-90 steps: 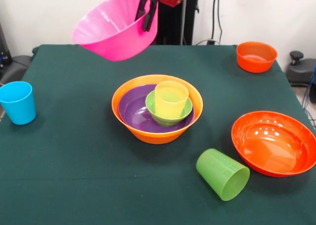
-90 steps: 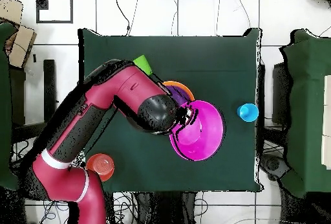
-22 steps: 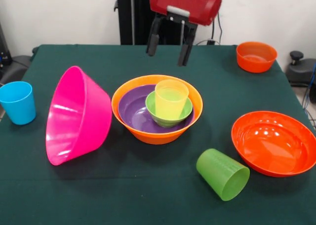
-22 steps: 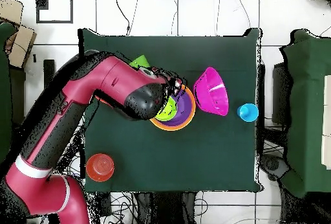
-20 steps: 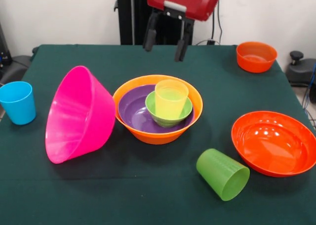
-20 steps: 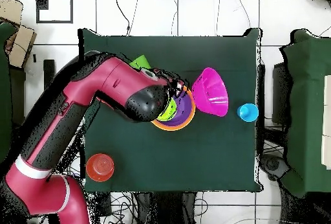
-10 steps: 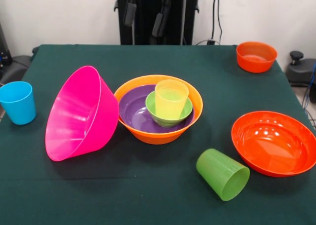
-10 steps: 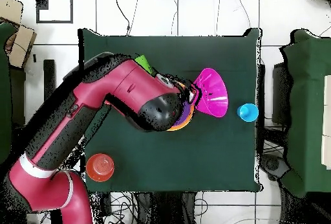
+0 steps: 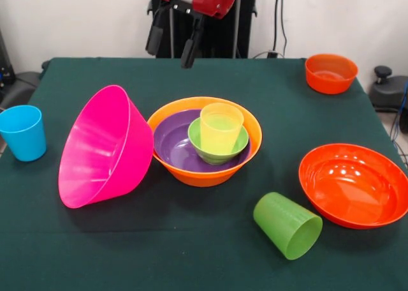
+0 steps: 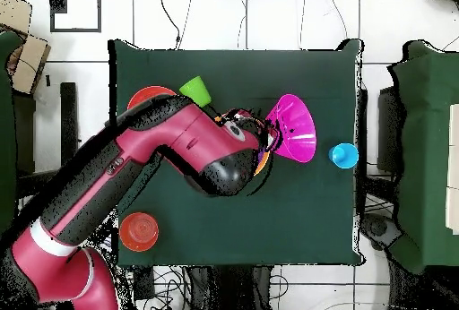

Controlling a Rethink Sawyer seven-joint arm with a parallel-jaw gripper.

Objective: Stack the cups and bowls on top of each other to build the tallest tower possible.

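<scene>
The hand [image 9: 171,42] hangs above the middle of the desk [image 9: 191,253], over the tower. Its two fingers [image 9: 189,52] stand apart, widely open, and they hold nothing and touch nothing.

Beneath the hand stands the tower [image 9: 207,141] near the middle of the desk: the large orange bowl [image 9: 191,173] at the bottom, the purple bowl [image 9: 172,144] inside it, the small green bowl [image 9: 213,154] inside that one, and the yellow cup [image 9: 220,128] upright on top. So, in my judgement, four pieces are already nested, and five are left.

The large pink bowl [image 9: 102,150] lies tilted on its side and leans against the orange bowl's rim, with its mouth turned away from the tower. It is not part of the stack. The blue cup [image 9: 23,133] stands upright near the desk's edge. The green cup [image 9: 288,226] lies on its side in front, near the wide red-orange bowl [image 9: 354,186]. The small orange bowl [image 9: 330,73] sits at a far corner. A fourth cup I cannot find in either view.
</scene>
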